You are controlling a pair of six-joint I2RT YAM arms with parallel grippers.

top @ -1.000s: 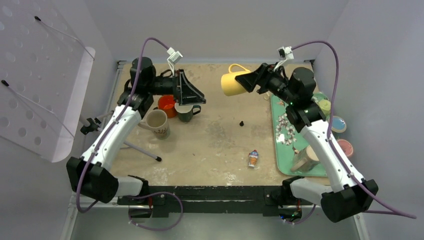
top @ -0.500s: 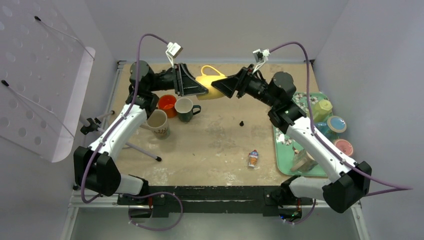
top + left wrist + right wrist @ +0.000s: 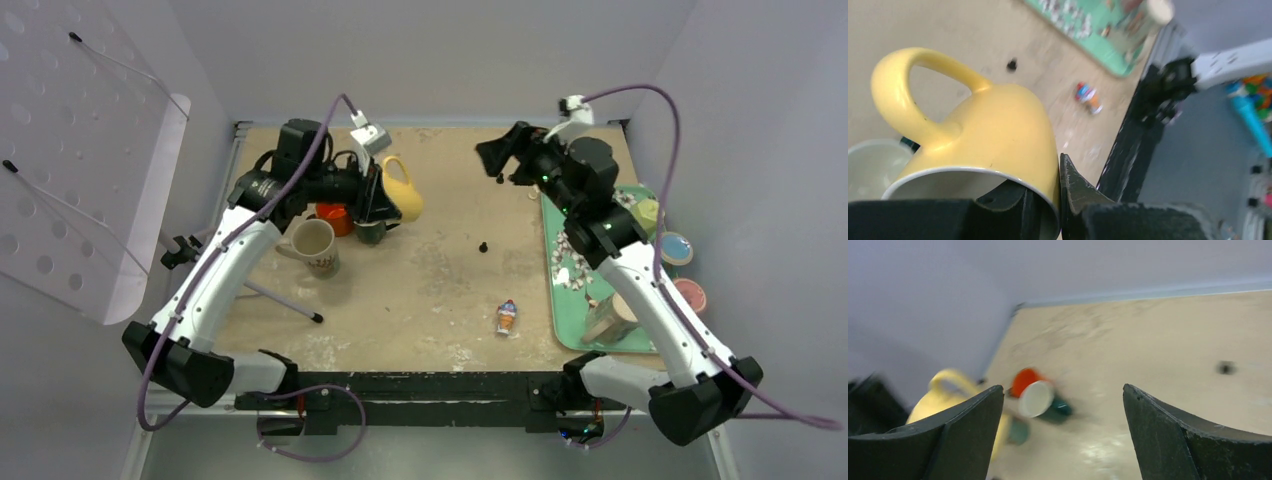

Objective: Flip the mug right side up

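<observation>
Sandy, scuffed surface (image 3: 450, 280) between grey walls — the yellow mug (image 3: 402, 190) hangs over its back left part, above an orange mug (image 3: 333, 210) and a green mug (image 3: 372, 231). The left claw (image 3: 378, 197) pinches the rim, one finger inside the mouth. The mug lies sideways in the air, so I'd say the turn is partway — tipping mouth-up and setting down remain. The left arm reaches forward with its wrist level; the right claw (image 3: 500, 157) gapes wide and empty.

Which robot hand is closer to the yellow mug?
Left. The left gripper pinches the yellow mug by its rim, one finger inside and one outside. The right gripper hangs open, well off to the mug's right, touching nothing.
</observation>
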